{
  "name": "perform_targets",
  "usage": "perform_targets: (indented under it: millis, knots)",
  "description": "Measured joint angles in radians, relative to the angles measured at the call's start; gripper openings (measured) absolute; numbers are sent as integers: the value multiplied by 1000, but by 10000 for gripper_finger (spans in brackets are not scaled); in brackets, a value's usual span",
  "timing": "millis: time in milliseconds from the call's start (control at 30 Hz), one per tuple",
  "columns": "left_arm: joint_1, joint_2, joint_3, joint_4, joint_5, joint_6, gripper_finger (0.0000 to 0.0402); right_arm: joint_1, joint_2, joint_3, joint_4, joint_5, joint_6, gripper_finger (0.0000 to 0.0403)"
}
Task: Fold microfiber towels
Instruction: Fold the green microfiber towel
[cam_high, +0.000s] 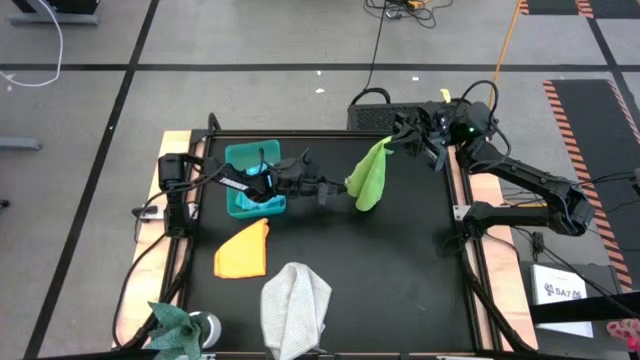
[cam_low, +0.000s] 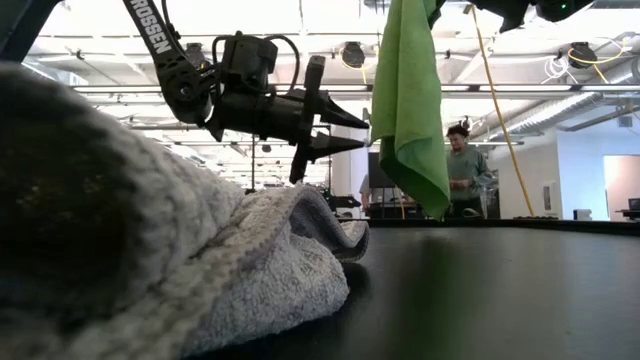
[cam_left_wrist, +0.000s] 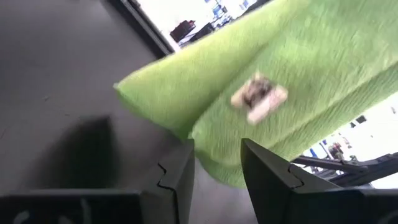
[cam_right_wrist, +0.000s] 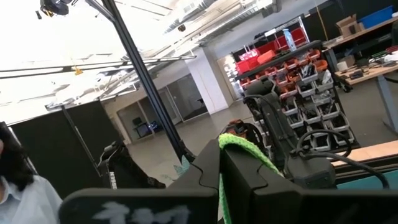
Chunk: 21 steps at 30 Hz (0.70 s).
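Observation:
A lime green towel (cam_high: 370, 178) hangs from my right gripper (cam_high: 392, 143), which is shut on its top, high over the table's far right part. My left gripper (cam_high: 338, 192) is level and points at the towel's left side edge (cam_low: 385, 130). It is open, with the towel's edge (cam_left_wrist: 217, 163) showing between its fingertips; whether they touch it I cannot tell. An orange towel (cam_high: 243, 250) lies flat and a grey towel (cam_high: 296, 305) lies bunched up nearer the front. A teal towel (cam_high: 180, 325) lies crumpled at the front left corner. My right gripper pinches a bunched upper edge of the lime green towel (cam_right_wrist: 239, 148) between its two shut fingers. The towel hangs slack below them in loose folds (cam_low: 410, 110), and its lower end (cam_low: 432, 205) hangs just above the table top.
A teal plastic bin (cam_high: 240, 160) stands under my left arm at the table's far left. The grey towel (cam_low: 200, 260) fills the low view's near left. A person (cam_low: 462, 165) stands in the room beyond the table. Bare black table top (cam_high: 400, 270) lies at the right front.

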Motion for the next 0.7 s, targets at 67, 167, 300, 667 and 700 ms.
perform_targets:
  millis: [67, 167, 300, 667, 700]
  knots:
    - [0, 0, 0, 33, -2, -4, 131, 7, 0, 0, -3, 1, -6, 0]
    - [0, -1, 6, 46, -2, -3, 131, 19, 0, 0, -7, 8, -21, 0]
    - [-3, -1, 26, -3, 16, 14, 131, 32, 0, 0, -6, 28, -26, 0]
    - [-5, 29, 71, -68, 70, 23, 131, 88, 0, 0, 4, 49, -15, 0]
    - [-4, 29, 75, -69, 82, 21, 131, 87, 0, 0, 4, 49, -7, 0]
